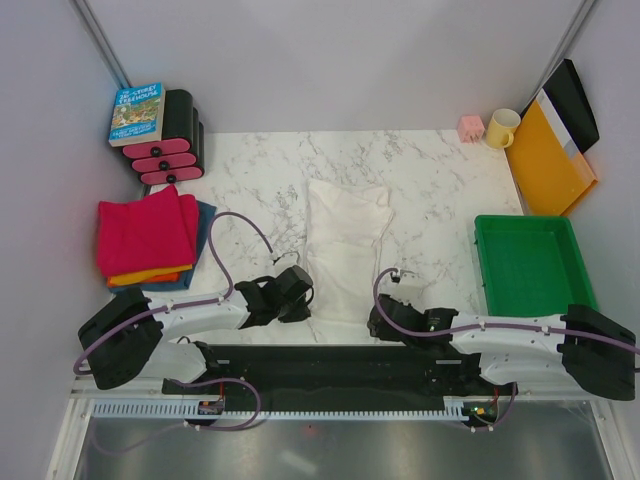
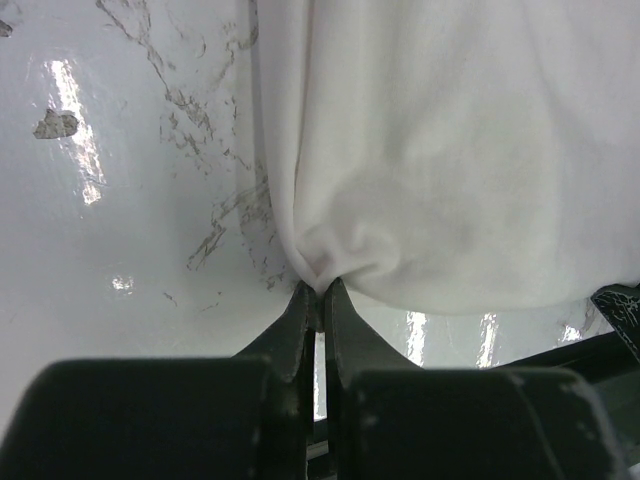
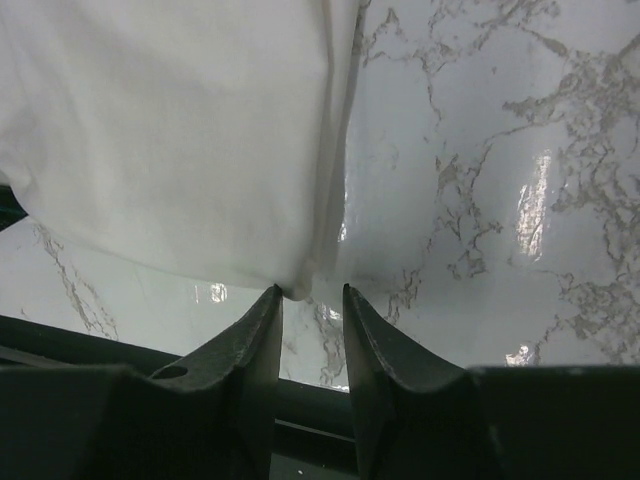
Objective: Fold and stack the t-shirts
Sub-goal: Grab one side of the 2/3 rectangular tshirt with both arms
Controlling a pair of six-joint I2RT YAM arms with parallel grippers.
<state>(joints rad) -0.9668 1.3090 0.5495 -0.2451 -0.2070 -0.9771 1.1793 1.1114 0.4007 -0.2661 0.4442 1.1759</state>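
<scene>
Left gripper [image 2: 322,292] is clenched on the cream-white shirt [image 1: 345,245]; right gripper [image 3: 312,295] is parted, empty. Lifted one-sided, the fold could be skewed.

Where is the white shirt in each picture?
Top: shirt in the middle of the table.
Left wrist: shirt upper right, corner pinched by the left gripper.
Right wrist: shirt upper left, corner at the open right gripper.
Shared: the marble table's grey veins.

Cream-white t-shirt [image 1: 345,250], folded to a long strip, flat mid-table before me, folded magenta-pink t-shirt [image 1: 145,232] atop orange t-shirt [image 1: 150,276] and blue t-shirt [image 1: 205,225], to my left
</scene>
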